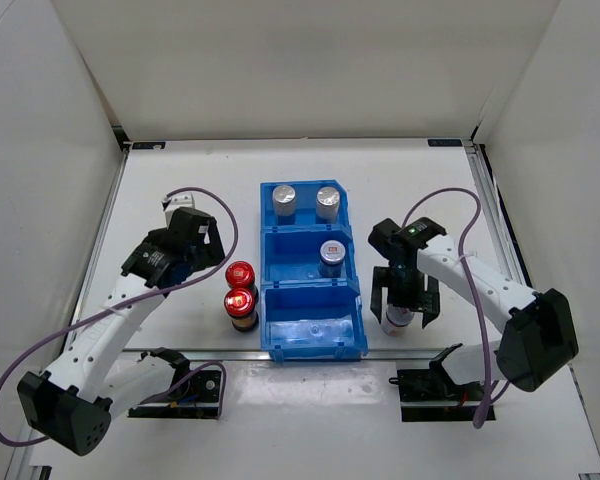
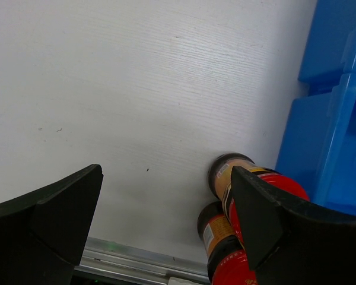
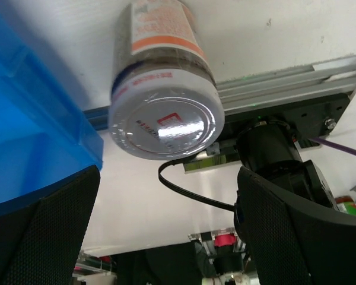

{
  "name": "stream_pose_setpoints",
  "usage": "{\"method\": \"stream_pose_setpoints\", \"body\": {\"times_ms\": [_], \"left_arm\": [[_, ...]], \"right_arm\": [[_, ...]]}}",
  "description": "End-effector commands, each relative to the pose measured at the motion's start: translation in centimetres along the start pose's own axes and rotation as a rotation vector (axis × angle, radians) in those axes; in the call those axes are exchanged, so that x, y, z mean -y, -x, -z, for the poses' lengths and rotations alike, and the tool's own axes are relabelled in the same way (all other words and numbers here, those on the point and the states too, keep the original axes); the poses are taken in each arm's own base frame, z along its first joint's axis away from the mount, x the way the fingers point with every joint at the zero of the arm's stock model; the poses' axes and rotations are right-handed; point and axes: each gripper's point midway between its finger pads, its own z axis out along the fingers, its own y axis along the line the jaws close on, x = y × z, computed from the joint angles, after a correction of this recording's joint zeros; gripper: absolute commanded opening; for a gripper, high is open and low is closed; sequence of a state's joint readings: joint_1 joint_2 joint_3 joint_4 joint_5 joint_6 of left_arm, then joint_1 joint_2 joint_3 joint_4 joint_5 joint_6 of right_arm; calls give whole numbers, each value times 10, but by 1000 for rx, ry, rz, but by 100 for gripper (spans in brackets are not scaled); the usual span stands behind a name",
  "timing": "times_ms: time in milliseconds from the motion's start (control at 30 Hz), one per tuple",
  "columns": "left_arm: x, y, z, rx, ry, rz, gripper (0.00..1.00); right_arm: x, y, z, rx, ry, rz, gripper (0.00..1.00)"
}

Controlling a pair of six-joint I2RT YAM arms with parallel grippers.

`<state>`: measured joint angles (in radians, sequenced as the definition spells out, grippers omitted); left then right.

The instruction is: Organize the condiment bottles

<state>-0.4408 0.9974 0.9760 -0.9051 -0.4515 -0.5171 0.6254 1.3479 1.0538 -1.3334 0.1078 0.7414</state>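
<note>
Bottles (image 1: 328, 202), six in all, split between bin (image 1: 310, 286) and bare table (image 1: 180, 180). Blue bin at table centre, three compartments in a row from far to near. Left arm (image 1: 110, 330) reaching over the table left of the bin; left fingers (image 2: 53, 219) spread wide, gripping nothing, above bare table beside the red-capped pair (image 1: 240, 302). Right arm (image 1: 480, 285) bent in from the right; right fingers (image 3: 285, 237) also spread wide, straddling a white-capped bottle (image 3: 166, 113) just right of the bin's near end, gaps on both sides. Far compartment: two silver-capped bottles (image 1: 284, 202) side by side. Middle compartment: second white-capped bottle (image 1: 331, 256), alone. Red-capped pair upright, close together, just left of the bin, level with the near and middle compartments.
</note>
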Motion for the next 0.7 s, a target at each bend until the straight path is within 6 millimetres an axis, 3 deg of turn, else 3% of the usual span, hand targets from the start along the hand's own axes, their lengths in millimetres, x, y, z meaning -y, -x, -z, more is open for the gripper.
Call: {"method": "stream_pose_setpoints", "body": {"times_ms": [0, 200, 467, 667], "left_arm": [[4, 9, 6, 36, -30, 31, 100], [-1, 9, 8, 52, -18, 26, 100], [-1, 9, 7, 52, -18, 17, 100], [-3, 11, 11, 67, -25, 5, 100]], "right_arm": [[2, -2, -5, -12, -5, -26, 100], [4, 0, -29, -42, 10, -47, 93], [-17, 19, -35, 31, 143, -8, 83], [-24, 35, -38, 10, 140, 17, 63]]}}
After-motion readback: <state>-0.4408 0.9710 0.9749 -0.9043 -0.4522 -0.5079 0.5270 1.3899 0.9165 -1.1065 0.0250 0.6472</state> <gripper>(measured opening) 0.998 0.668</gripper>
